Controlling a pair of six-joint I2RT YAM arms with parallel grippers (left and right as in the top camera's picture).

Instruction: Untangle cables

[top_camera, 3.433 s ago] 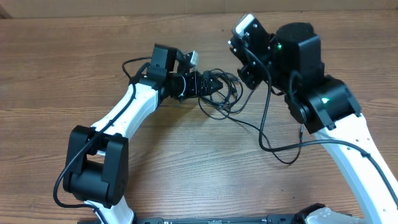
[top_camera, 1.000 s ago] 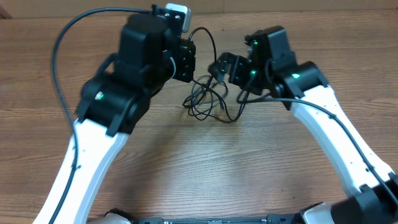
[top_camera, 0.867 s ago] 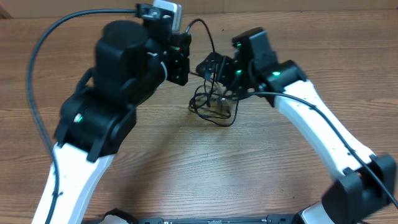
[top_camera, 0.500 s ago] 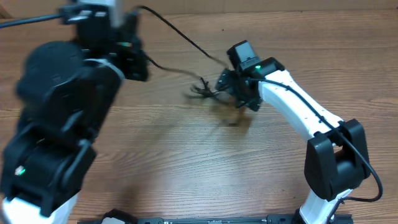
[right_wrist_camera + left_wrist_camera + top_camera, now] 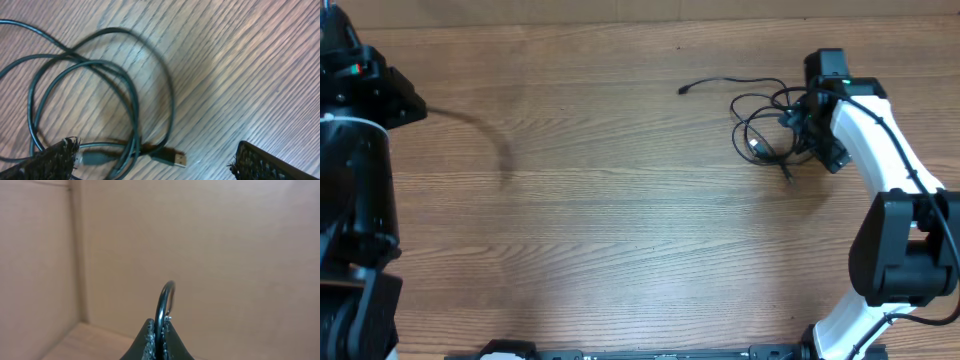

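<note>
Overhead, we see the left arm raised at the far left and the right gripper low over loose cable loops at the right of the table. In the left wrist view the left gripper is pinched on one black cable, facing a cardboard wall — in the right wrist view we find the fingers spread wide above the loops, holding nothing.

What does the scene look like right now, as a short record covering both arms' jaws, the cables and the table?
left jaws: shut on one thin black cable
right jaws: open, holding nothing, at the heap's right edge
heap: looped heap of thin black cords, lying on the table's right side
plug: silver-tipped plug end, flat on the wood
surface: brown wooden table
</note>
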